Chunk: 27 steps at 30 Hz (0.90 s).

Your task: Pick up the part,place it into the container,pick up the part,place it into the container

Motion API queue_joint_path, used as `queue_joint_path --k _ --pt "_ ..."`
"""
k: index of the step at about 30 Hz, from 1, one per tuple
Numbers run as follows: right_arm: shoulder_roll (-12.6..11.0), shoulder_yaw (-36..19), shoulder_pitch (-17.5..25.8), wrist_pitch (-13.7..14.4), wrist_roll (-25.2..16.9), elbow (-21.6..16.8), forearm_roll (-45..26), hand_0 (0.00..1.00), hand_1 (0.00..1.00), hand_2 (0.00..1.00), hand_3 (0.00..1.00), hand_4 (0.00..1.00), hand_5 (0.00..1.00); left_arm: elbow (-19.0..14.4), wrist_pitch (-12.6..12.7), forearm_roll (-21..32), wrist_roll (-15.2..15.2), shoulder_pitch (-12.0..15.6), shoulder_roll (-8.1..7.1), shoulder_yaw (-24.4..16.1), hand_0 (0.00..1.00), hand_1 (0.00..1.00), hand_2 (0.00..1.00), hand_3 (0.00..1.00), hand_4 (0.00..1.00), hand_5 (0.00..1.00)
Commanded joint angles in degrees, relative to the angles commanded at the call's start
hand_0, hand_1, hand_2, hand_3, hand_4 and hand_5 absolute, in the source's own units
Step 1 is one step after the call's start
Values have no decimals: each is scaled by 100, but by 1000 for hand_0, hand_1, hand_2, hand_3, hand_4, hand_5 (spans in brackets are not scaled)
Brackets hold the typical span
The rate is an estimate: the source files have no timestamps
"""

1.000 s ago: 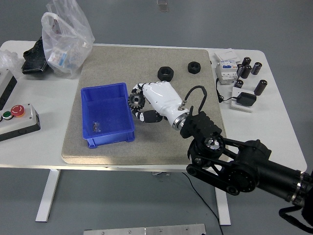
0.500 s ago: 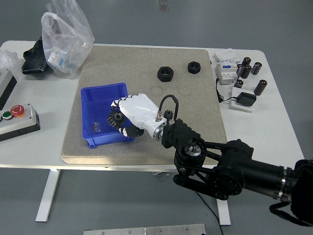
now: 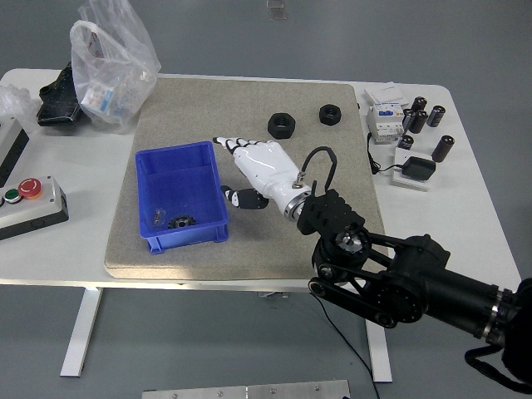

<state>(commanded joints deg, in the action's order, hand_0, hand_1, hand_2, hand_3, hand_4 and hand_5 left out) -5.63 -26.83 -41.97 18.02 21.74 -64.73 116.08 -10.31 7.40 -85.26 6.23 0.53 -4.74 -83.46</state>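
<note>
Having released the gear [image 3: 176,223] into the blue bin [image 3: 213,179], the right robot hand [image 3: 253,172] has withdrawn, fingers spread, empty.

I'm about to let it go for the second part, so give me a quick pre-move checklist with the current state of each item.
1. First part delivered: a gear lies in the blue bin — ok.
2. Right robot hand empty: fingers spread, holding nothing — ok.
3. Hand clear of the bin: it sits beside the bin's right wall over the mat — ok.
4. Next parts available: two black nuts rest on the mat, apart from each other — ok.
5. Path from hand to the nearer nut: nothing lies between them — ok.
6. Left arm: not in view — cannot tell.
</note>
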Motion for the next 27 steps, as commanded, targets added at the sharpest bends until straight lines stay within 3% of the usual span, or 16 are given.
queue_joint_path --k 6,7,12,13,18,19,24,25,27 --pt "-171 -452 186 -154 45 479 -175 363 727 861 913 703 289 0 1 -11 -2 5 -1 -12 665 585 566 624 628 248" --pt "-181 -460 218 -174 44 509 -205 354 721 856 910 753 332 0 1 -7 -4 3 0 -9 665 585 566 624 628 247" --pt "-201 -417 357 -232 4 556 -396 354 721 856 910 753 332 0 -3 3 -17 -8 11 9 665 585 566 624 628 247" --pt "-202 -405 379 -234 -14 559 -444 346 695 824 893 842 522 0 -4 2 -17 -9 12 9 665 585 565 624 627 246" --pt "-206 -350 413 -260 -64 620 -607 346 695 824 893 842 522 0 -2 -19 -10 1 8 -15 665 585 565 624 627 246" --pt "-207 -332 413 -272 -68 639 -631 334 656 736 845 848 536 0 -2 -22 -8 4 7 -21 665 584 565 624 627 245" --pt "-193 -205 398 -304 -72 726 -727 334 656 736 845 848 536 0 -1 -22 -4 4 11 -24 665 584 565 624 627 245" --pt "-185 -167 394 -304 -67 745 -740 322 622 657 808 834 516 0 -1 -18 -6 3 12 -21 665 585 566 624 627 245" --pt "-165 -89 385 -276 -63 784 -776 322 622 657 808 834 516 0 -1 -12 -8 -1 13 -14 665 585 566 624 627 245"
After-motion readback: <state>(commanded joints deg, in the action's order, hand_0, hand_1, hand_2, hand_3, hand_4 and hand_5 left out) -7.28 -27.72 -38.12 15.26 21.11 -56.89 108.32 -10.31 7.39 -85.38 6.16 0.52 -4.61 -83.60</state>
